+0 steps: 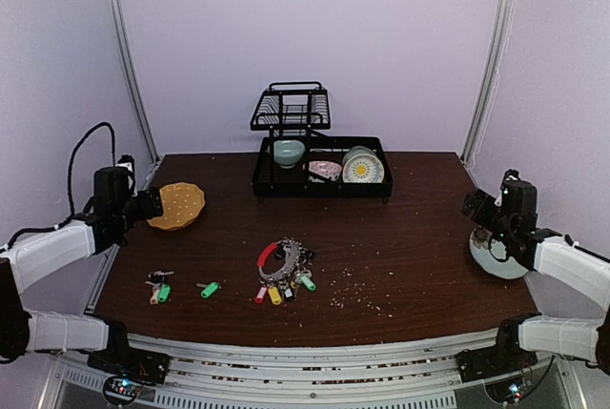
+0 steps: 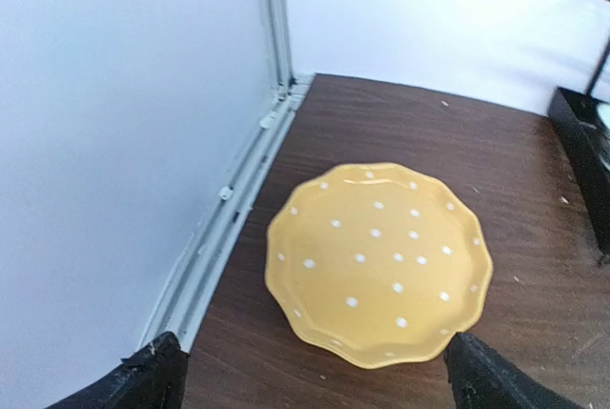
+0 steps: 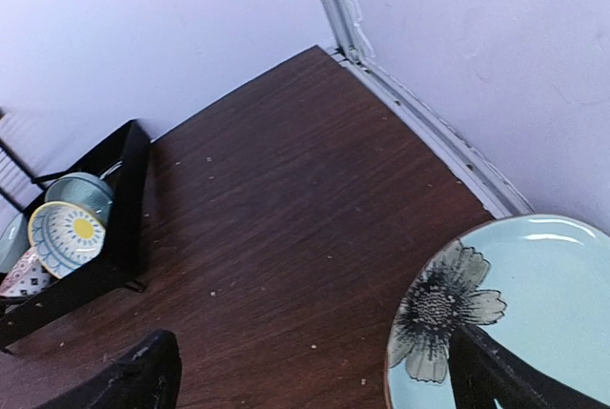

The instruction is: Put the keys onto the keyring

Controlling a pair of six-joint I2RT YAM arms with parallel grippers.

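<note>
The keyring (image 1: 283,266) lies at the table's front middle, a metal ring with a red arc, silver keys and red, yellow, dark and green tags. Loose keys lie to its left: one with a green tag (image 1: 209,289), and a small group with green and pale tags (image 1: 158,287). My left gripper (image 1: 151,204) is open and empty, raised at the left edge beside a yellow plate. My right gripper (image 1: 476,207) is open and empty, raised at the right edge over a pale blue plate. Neither wrist view shows keys or keyring.
A yellow dotted plate (image 2: 379,260) lies at the left. A pale blue flower plate (image 3: 519,318) lies at the right edge. A black dish rack (image 1: 319,156) with bowls and plates stands at the back middle. Crumbs are scattered right of the keyring.
</note>
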